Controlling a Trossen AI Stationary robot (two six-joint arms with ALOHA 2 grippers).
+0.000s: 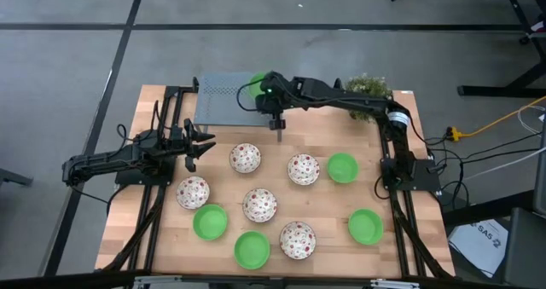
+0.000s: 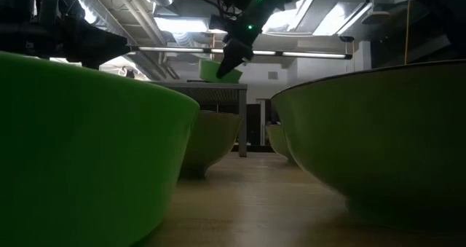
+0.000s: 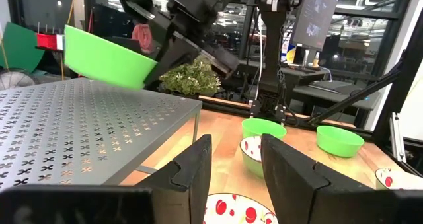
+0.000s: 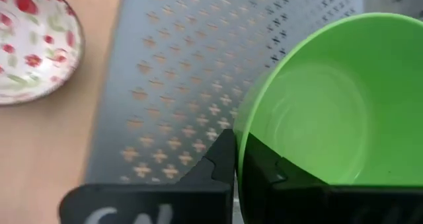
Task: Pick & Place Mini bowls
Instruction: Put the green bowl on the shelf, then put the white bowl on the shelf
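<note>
High view: a wooden table (image 1: 324, 204) is seen from above, with a grey perforated metal shelf (image 1: 229, 100) standing at its far edge and a bushy potted plant (image 1: 368, 86) at the far right corner. Nine mini bowls are spread over the tabletop: five speckled bowls, among them one (image 1: 245, 158) near the left arm and one (image 1: 260, 205) in the middle, and four plain green ones, including one (image 1: 342, 167) to the right and one (image 1: 252, 249) at the near edge. The tenth, a green bowl (image 4: 330, 118), is held tilted above the shelf, its rim pinched between the closed jaws of the right gripper (image 4: 236, 159), whose arm is stretched across from the right side. In the low view this bowl (image 2: 218, 71) is seen raised clear of the shelf top. The left gripper (image 1: 203, 144) is kept at the table's left side, just beside a speckled bowl, with its jaws spread apart and nothing between them.
</note>
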